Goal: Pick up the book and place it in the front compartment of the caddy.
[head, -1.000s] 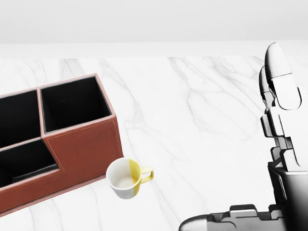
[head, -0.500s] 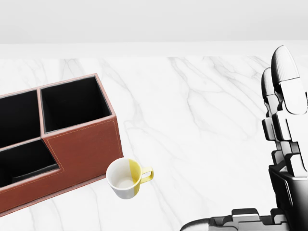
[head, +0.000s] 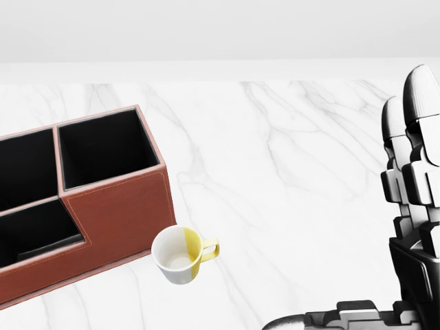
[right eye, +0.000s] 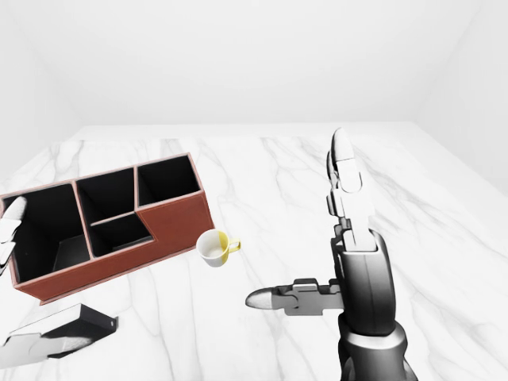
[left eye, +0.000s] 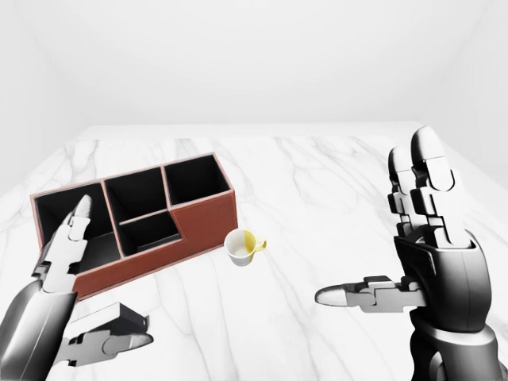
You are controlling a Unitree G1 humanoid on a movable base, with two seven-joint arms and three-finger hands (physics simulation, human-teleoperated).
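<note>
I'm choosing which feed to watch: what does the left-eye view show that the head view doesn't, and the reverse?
Only the left-eye view shows the left hand, open and empty, and the caddy's leftmost compartment. The head view adds nothing new, only a closer look into the cup. Both show the caddy, the cup beside it, the marble table and the open right hand. Only the left-eye view shows the book.

Desk (left eye: 333, 182): bare marble across its right half and toward the far edge. Obstacles: caddy (left eye: 202, 222) on the left half, compartments open upward; cup (left eye: 242, 247) just beside the caddy's near right corner, apart from it, narrowing access there.
</note>
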